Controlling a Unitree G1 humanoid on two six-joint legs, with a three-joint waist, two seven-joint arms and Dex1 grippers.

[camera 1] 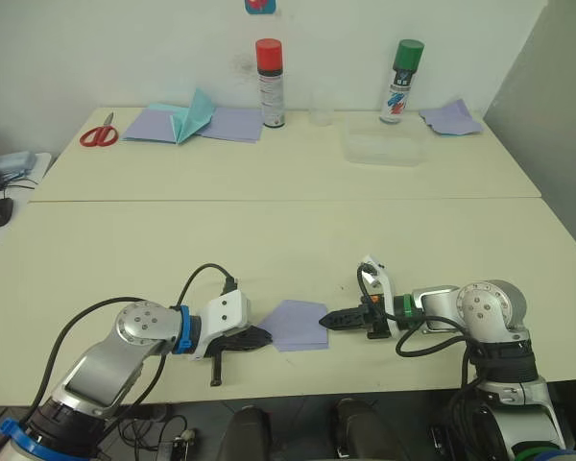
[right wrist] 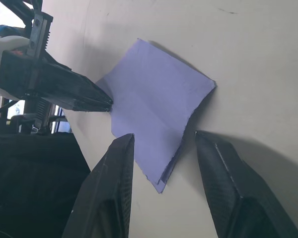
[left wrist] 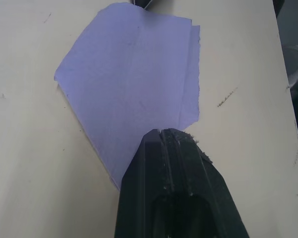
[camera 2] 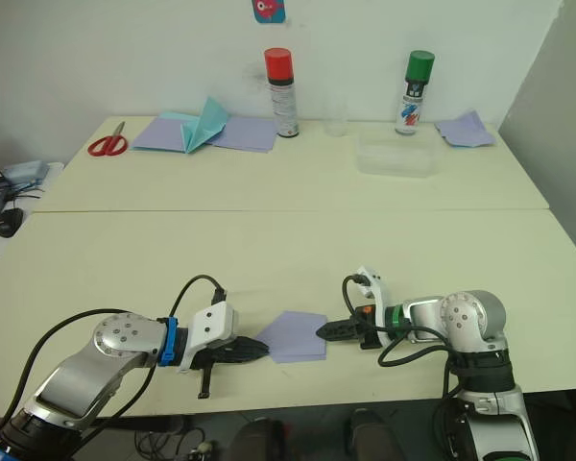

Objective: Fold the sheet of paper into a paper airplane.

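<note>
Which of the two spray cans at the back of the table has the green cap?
The spray can on the robot's right, standing behind the clear plastic container. The other can, further to the left beside the flat lavender sheets, has a red cap.

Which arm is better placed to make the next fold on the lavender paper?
Right, probably. The right gripper is open, its fingers straddling the sheet of paper's free edge, ready to lift it. The left gripper is shut, its tip on the opposite edge, so it suits holding the paper in place.

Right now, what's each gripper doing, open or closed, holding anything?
Left gripper: shut, tips on the sheet of paper.
Right gripper: open, straddling the sheet's edge.
</note>
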